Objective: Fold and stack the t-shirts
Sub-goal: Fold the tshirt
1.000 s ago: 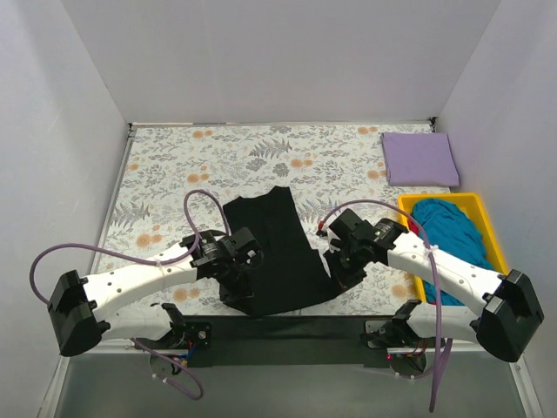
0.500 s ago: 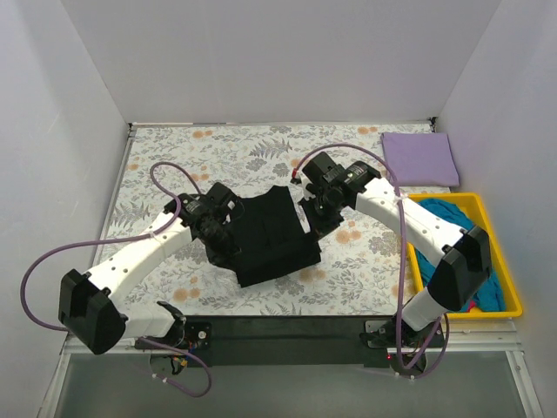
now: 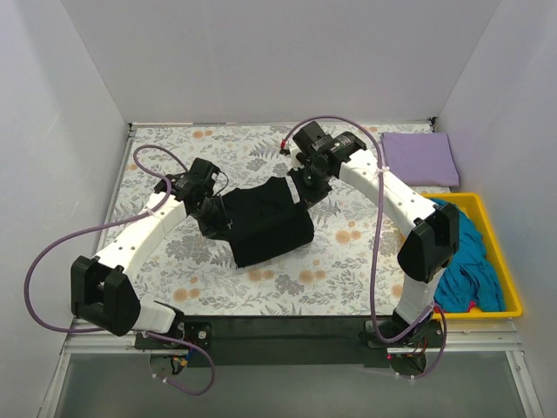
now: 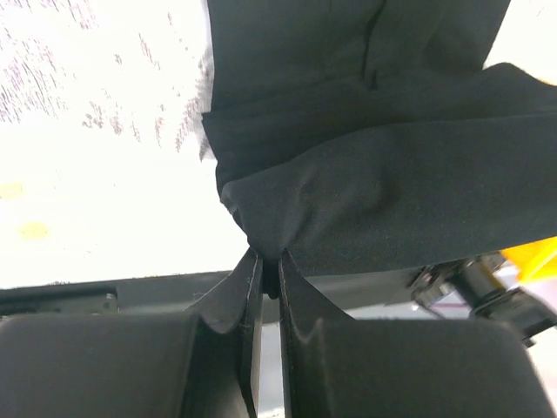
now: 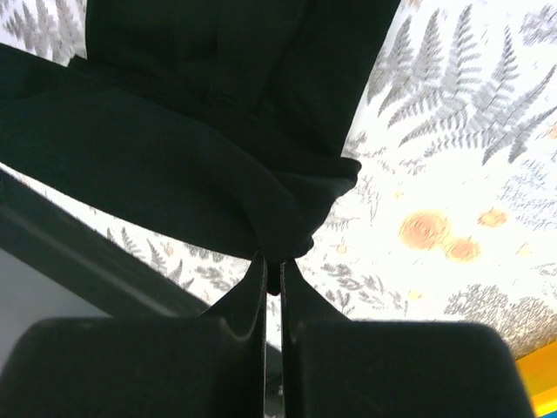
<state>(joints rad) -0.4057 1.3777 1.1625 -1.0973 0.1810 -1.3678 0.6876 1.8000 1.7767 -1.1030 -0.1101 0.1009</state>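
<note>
The black t-shirt (image 3: 265, 225) lies partly folded over itself in the middle of the floral cloth. My left gripper (image 3: 211, 212) is shut on its left corner; in the left wrist view (image 4: 270, 261) black cloth is pinched between the fingers. My right gripper (image 3: 302, 188) is shut on its right corner, and the right wrist view (image 5: 273, 261) shows the cloth bunched there. The folded lavender t-shirt (image 3: 419, 158) lies at the far right. A teal t-shirt (image 3: 461, 248) sits crumpled in the yellow tray (image 3: 513, 296). A pink t-shirt is not clearly visible.
The grey-and-orange floral cloth (image 3: 174, 165) covers the table. White walls close the left, back and right sides. The black base bar (image 3: 278, 331) runs along the near edge.
Both grippers have carried the near edge of the black t-shirt away from the arm bases toward the back, folding it over itself. The shirt now looks shorter.
</note>
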